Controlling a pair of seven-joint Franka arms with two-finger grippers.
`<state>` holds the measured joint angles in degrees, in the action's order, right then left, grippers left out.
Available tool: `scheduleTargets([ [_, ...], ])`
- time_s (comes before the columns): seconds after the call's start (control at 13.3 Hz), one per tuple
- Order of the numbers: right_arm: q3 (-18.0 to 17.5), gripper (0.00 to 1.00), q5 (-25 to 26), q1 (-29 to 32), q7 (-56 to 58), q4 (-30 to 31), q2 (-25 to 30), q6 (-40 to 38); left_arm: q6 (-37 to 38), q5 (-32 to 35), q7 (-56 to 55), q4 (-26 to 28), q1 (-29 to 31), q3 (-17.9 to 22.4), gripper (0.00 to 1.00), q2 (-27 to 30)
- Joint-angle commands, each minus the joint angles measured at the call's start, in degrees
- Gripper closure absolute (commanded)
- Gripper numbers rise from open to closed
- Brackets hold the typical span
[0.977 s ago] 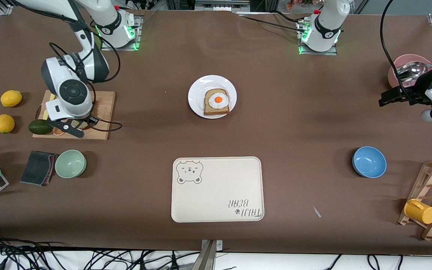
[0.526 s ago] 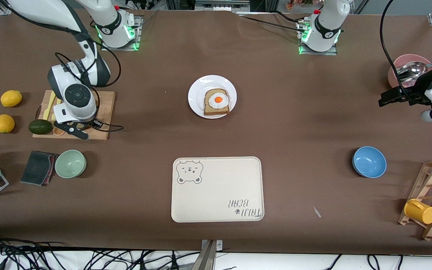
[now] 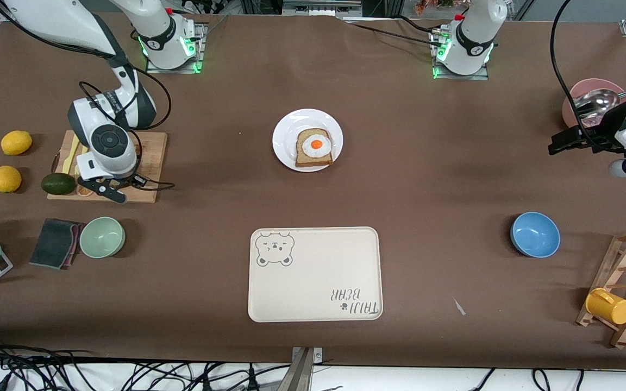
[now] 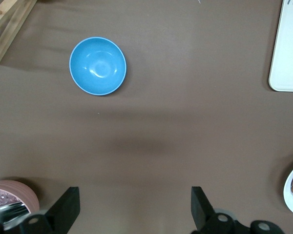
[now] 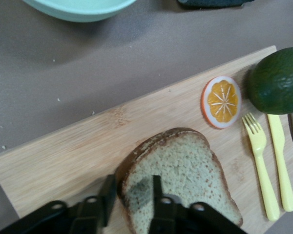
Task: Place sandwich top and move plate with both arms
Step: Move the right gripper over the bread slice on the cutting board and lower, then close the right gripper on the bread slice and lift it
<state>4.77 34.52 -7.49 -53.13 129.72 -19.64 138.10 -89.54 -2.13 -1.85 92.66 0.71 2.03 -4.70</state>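
Note:
The sandwich top [image 5: 185, 165], a bare speckled bread slice with a brown crust, lies on the wooden cutting board [image 5: 78, 151]. My right gripper [image 5: 132, 187] is down on it, one finger against the crust's outer edge and the other on the crumb, closing on that edge. From the front, the right gripper [image 3: 107, 191] hides the slice. The white plate [image 3: 286, 133] sits mid-table and carries a bread slice with a fried egg [image 3: 314, 146]. My left gripper [image 3: 555, 145] waits open over bare table beside the pink bowl [image 3: 590, 89], with nothing between the jaws of that left gripper [image 4: 135, 207].
On the board lie an orange slice [image 5: 221, 101], a yellow fork and knife [image 5: 263, 170] and an avocado [image 3: 58, 183]. Two lemons [image 3: 16, 142], a green bowl [image 3: 102, 237], the cream bear tray [image 3: 315, 274], a blue bowl [image 3: 534, 234] and a mug rack [image 3: 625, 285] stand around.
My right arm has come down onto the cutting board and its fingers have narrowed around the bread's edge. The left arm has not moved.

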Motion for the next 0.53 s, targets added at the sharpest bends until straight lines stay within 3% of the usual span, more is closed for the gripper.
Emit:
scheduleTargets([
  [0.0, 0.1, 0.70, 1.5, 0.5, -1.2, 1.1, -0.5, 2.1, 0.2, 1.2, -2.0, -1.3, -0.4, 0.0, 0.00, -0.3],
  [0.15, 0.4, 0.78, 1.5, 0.5, -1.1, 1.1, -0.9, 3.0, 0.2, 1.1, -2.0, -1.2, -0.4, 0.0, 0.00, -0.3],
  [0.23, 0.4, 0.85, 1.5, 0.5, -1.1, 1.1, -0.9, 2.9, 0.2, 1.2, -1.9, -1.3, -0.4, 0.0, 0.00, -0.4],
  [0.3, 0.4, 0.99, 1.4, 0.5, -0.7, 1.1, -0.9, 2.3, 0.2, 1.2, -1.9, -1.2, -0.4, 0.0, 0.00, -0.4],
  [0.45, 0.4, 1.00, 1.4, 0.5, -0.3, 0.8, -0.6, 1.9, 0.2, 1.2, -1.9, -1.1, -0.4, 0.0, 0.00, -0.3],
])
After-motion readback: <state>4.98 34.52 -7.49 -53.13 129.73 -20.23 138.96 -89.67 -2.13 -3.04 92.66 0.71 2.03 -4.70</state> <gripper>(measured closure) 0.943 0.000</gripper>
